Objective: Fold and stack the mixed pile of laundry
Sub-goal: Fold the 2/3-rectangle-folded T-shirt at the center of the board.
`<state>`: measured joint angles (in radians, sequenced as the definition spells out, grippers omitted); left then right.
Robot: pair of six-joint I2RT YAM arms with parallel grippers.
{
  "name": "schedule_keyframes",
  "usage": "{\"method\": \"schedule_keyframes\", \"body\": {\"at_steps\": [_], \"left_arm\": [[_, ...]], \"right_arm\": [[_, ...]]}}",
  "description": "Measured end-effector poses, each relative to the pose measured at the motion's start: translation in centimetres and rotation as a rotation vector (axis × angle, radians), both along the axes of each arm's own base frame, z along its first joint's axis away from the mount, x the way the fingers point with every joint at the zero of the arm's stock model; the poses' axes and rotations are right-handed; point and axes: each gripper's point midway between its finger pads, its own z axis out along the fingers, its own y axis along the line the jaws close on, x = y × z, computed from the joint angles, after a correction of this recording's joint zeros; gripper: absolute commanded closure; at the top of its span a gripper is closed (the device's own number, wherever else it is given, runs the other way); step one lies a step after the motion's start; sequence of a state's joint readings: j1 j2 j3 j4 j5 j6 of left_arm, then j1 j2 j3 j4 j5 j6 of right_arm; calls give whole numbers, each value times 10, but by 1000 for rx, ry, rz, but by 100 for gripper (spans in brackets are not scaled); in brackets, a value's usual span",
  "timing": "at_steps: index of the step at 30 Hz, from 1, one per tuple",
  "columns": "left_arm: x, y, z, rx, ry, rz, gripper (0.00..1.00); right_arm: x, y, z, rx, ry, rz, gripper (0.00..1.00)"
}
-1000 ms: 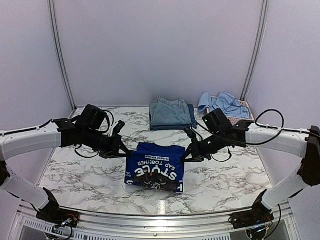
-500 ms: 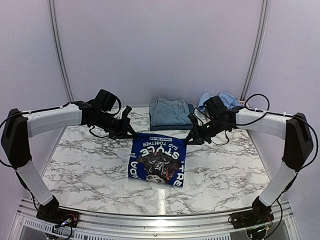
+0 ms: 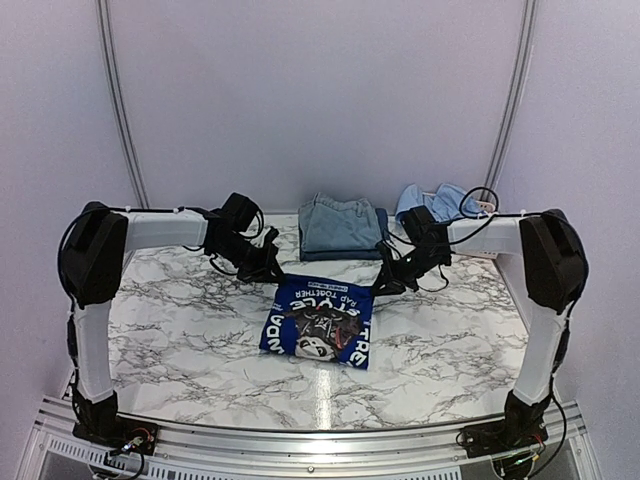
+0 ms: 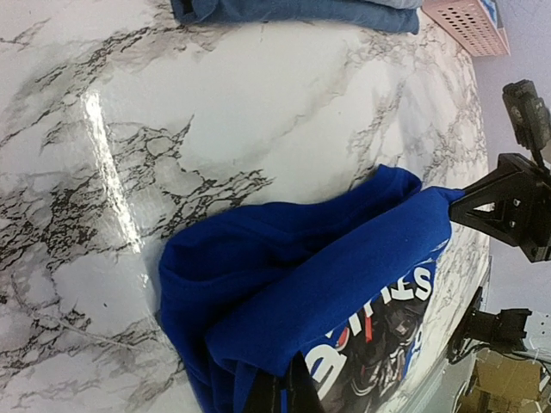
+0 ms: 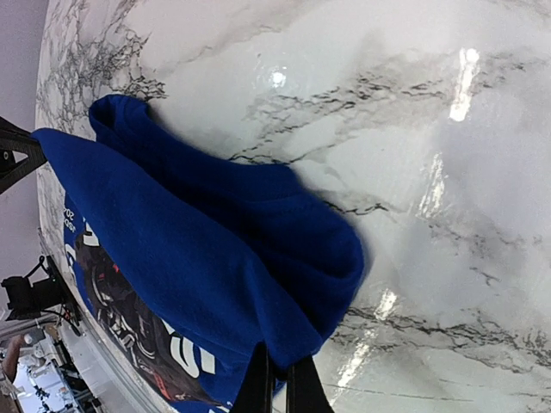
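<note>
The left end effector (image 3: 272,272) has its two black fingers pressed together on the far left corner of a royal-blue cotton T-shirt with white lettering and a dark printed graphic (image 3: 318,325). In the left wrist view the fingertips (image 4: 280,397) pinch a doubled fold of the blue cloth. The right end effector (image 3: 378,285) is likewise closed, pinching the far right corner of the same T-shirt, and the right wrist view shows its fingers (image 5: 277,385) nipping the thick folded edge. The cloth is stretched between the two grips along its far edge. The rest of the T-shirt lies printed side up on the white, grey-veined marble-patterned desk (image 3: 180,330), about midway between its left and right edges and a little nearer the near edge than the far one. Behind the T-shirt, at the middle of the desk's far edge and apart from it, sits a folded stack of faded denim (image 3: 340,225) with a navy piece showing at its right side. A crumpled light-blue shirt (image 3: 440,203) lies toward the far right corner, where the left wrist view also shows part of a pink plastic lattice basket (image 4: 469,19).
</note>
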<state>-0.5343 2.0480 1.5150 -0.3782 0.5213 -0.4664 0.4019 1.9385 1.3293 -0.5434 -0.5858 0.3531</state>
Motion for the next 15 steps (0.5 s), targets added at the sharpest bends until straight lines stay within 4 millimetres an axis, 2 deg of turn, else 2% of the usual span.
{"method": "schedule_keyframes", "body": {"at_steps": [4,5,10,12,13,15], "left_arm": [[4,2,-21,23,29,9,100],[6,3,-24,25,33,13,100],[20,17,-24,26,31,59,51],[29,28,-22,29,24,91,27],[33,35,-20,32,17,112,23],[35,46,-10,33,-8,127,23]], "right_arm": [[7,-8,-9,-4,9,-11,100],[11,-8,-10,-2,7,-14,97],[33,-12,0,10,-40,-23,66],[43,-19,8,15,-68,-36,60],[46,-24,13,15,-83,-42,60],[46,-31,26,20,-109,-48,60]]}}
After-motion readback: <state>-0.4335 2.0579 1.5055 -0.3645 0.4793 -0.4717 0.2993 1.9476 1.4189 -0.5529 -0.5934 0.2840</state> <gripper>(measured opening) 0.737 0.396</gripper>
